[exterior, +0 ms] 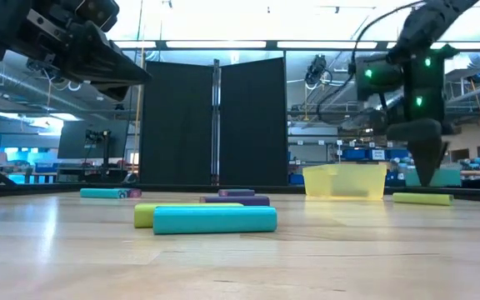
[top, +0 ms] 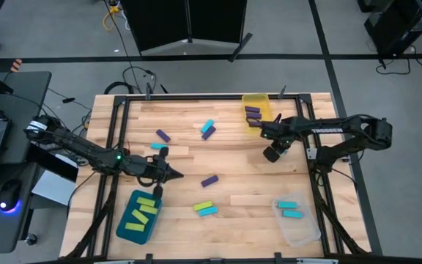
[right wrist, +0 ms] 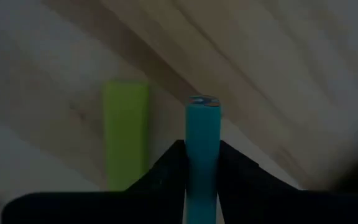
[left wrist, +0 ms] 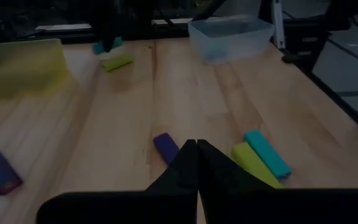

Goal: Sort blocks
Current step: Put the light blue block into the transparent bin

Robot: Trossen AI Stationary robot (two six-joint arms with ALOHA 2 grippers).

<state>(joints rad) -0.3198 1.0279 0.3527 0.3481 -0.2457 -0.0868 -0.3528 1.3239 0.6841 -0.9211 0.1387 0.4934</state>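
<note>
Cyan flat rectangular block (right wrist: 202,155) sits clamped between the two dark fingers of the right gripper (right wrist: 202,163), its long axis running straight out ahead of the fingers with its far end poking past the tips toward the wooden table (top: 255,213) below. Beside it on the boards lies a lime green flat bar (right wrist: 126,134), its length roughly parallel to the held block and not touching it. From above, the right gripper (top: 264,130) hangs just beside the translucent yellow bin (top: 256,99) at the table's far edge, where purple blocks (top: 253,112) rest inside. The left gripper (top: 173,174) is pressed fully together and empty, well above the table's left half, near the teal bin (top: 127,229) holding lime green bars (top: 144,210). Ahead of its tips lie a purple bar (left wrist: 165,147) and a lime green and cyan pair (left wrist: 260,159) lying side by side, long axes parallel. A clear plastic bin (top: 305,231) at the near right corner holds two cyan bars (top: 290,210).
</note>
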